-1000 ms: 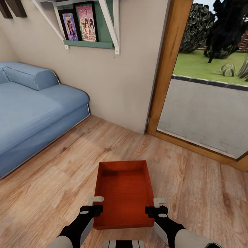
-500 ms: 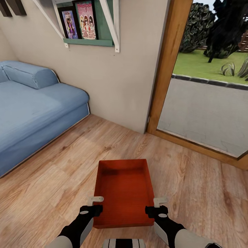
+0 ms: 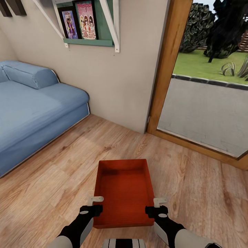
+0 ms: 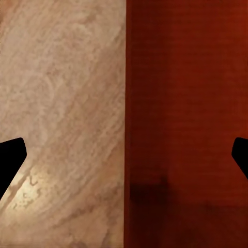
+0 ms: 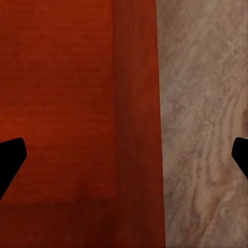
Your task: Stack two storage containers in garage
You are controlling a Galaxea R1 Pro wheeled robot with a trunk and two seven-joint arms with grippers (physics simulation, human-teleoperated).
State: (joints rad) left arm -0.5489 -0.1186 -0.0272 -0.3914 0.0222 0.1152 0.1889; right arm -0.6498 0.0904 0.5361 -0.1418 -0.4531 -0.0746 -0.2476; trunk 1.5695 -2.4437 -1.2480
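My left pincer point(image 3: 95, 199) hangs at the near left wall of the storage container point(image 3: 124, 191), and my right pincer point(image 3: 160, 200) hangs at its near right wall. Through my left wrist camera both dark fingertips point(image 4: 10, 157) sit at the far edges of the picture, spread wide, one over the wood planks and the other over the orange-red inside of the storage container point(image 4: 186, 119), with its wall edge running between them. The right wrist camera tells the same: my fingertips point(image 5: 11, 155) are wide apart and straddle the bin's right wall point(image 5: 134, 119), one over its ribbed bottom and one over the planks. Neither pincer has closed on anything; each stands open astride a side wall.

The bin is lidless and holds nothing, and sits flat on the light wood-plank floor point(image 3: 51, 186) of the living room, its long side running away from me, just ahead of my arms.

Beyond it to the left lies the blue sofa point(image 3: 34, 110) against the beige wall point(image 3: 120, 82). To the right stands a wood-framed glass door point(image 3: 165, 75), with pavement, grass and dark trees outside. High on the wall hangs a green shelf point(image 3: 89, 42) with white brackets, holding two framed pictures point(image 3: 80, 21)
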